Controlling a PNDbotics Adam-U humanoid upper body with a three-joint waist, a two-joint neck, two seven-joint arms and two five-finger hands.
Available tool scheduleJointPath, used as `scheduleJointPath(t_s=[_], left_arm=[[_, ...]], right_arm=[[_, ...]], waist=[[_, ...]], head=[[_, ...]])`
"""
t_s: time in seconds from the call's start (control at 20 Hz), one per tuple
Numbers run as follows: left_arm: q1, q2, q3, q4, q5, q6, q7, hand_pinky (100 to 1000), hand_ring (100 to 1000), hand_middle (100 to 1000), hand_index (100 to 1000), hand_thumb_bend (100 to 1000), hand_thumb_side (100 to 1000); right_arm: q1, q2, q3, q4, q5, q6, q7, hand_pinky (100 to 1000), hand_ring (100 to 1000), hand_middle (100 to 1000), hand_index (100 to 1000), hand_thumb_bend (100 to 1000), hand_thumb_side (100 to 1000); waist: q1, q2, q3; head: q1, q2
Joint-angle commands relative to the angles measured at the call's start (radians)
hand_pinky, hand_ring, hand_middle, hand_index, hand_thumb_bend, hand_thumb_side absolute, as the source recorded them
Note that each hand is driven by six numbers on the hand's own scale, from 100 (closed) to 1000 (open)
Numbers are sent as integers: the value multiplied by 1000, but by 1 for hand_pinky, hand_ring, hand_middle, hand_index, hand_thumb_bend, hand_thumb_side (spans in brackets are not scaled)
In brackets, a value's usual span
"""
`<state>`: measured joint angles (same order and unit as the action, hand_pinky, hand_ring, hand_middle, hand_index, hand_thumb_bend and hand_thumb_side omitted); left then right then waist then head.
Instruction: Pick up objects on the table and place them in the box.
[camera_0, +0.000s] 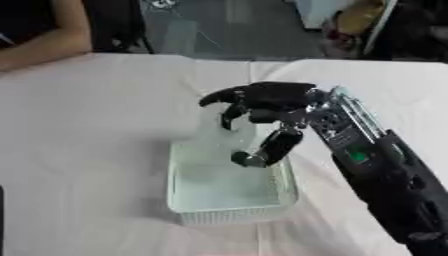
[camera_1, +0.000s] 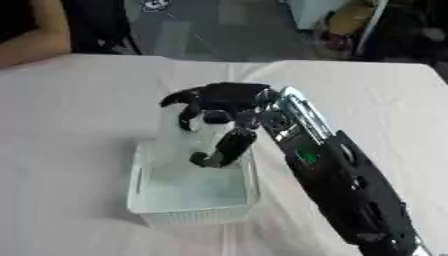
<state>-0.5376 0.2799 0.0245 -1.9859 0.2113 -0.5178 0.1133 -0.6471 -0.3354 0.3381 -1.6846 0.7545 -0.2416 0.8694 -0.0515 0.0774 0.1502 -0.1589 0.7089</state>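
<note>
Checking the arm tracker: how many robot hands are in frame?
1. The right hand comes in from the right and hangs over the far end of the white box, fingers curled around a pale, hard-to-identify object. The left hand is out of view.

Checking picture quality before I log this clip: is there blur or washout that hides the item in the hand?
Left eye view: soft throughout; the pale object under the right hand blends into the white table and box, so its outline is lost. Right eye view: the same softness; the object is no clearer, and the dark fingers lack detail.
</note>
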Motion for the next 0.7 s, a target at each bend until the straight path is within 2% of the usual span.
scheduleJointPath(t_s=[0.05,0.2,0.25,0.3,0.35,0.4,0.45,0.55,0.65,0.7], left_arm=[[-9,24,2,-14,-2,1,-1,681,704,730,872,524,883],[-10,25,2,-14,-2,0,-1,681,704,730,872,524,883],[-10,25,2,-14,-1,0,-2,681,704,730,872,523,884],[-10,25,2,-14,-1,1,-2,681,704,730,872,523,884],[-10,25,1,-14,-1,1,-2,681,704,730,872,522,885],[-9,26,1,-14,-1,1,-2,681,704,730,872,522,885],[-9,26,1,-14,-1,2,-2,681,704,730,872,522,884],[-9,27,1,-14,0,2,-3,681,704,730,872,522,885],[-9,27,1,-14,0,2,-3,681,704,730,872,522,885],[-9,27,1,-14,1,2,-3,681,704,730,872,522,885]], right_arm=[[-3,-21,15,-6,-2,-56,38,100,321,337,337,100,100],[8,-26,33,8,1,-68,38,100,322,339,341,100,100],[11,-26,39,12,5,-75,38,125,396,404,422,100,101],[14,-27,47,19,10,-86,38,186,434,430,453,100,190],[15,-27,51,25,15,-97,38,272,489,474,497,100,373],[15,-27,56,31,18,-112,38,272,489,474,497,100,373],[15,-26,58,36,20,-124,38,434,582,545,570,100,685],[15,-27,62,47,18,-144,38,593,671,602,627,100,847],[14,-27,65,60,15,-155,38,676,742,675,684,100,988],[14,-27,66,66,12,-157,38,684,749,682,688,100,1000]], waist=[[5,-17,-3],[5,-17,-3],[6,-16,-3],[6,-16,-3],[6,-16,-3],[7,-16,-4],[7,-16,-4],[7,-16,-5],[8,-16,-5],[8,-16,-6]], head=[[0,-2],[1,-2],[1,-2],[1,-2],[0,-1],[0,0],[-1,0],[-1,0],[-2,0],[-2,0]])
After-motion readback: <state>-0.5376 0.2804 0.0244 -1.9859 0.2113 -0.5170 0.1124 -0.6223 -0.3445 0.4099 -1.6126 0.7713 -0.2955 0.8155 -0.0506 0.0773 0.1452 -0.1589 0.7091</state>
